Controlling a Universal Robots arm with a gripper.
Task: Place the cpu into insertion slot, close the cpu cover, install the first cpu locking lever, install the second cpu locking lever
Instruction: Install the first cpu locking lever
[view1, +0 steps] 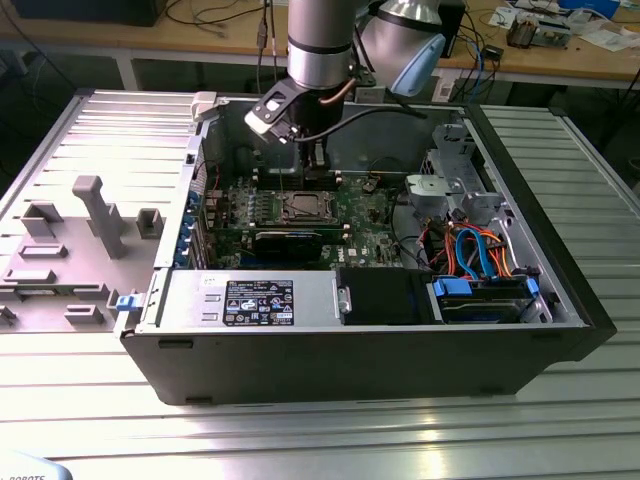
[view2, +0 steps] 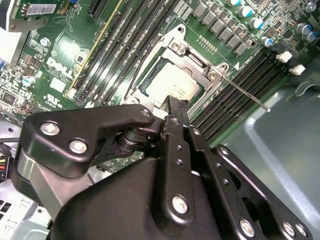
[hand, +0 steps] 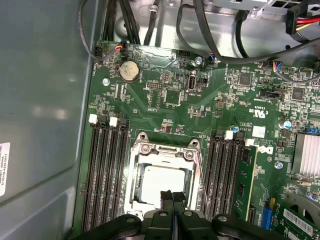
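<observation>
Hand (hand: 172, 195) closed, holding nothing, over cpu (hand: 157, 180) | cpu cover (hand: 165, 150) down, framing cpu

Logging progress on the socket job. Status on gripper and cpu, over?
Gripper shut, empty, tips low over cpu edge. Cpu seated, cpu cover down around it. One lever rod alongside cover, latch state unclear.

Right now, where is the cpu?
In the first wrist view, the cpu lies framed by the cpu cover, between two banks of memory slots, near the fingers.
</observation>
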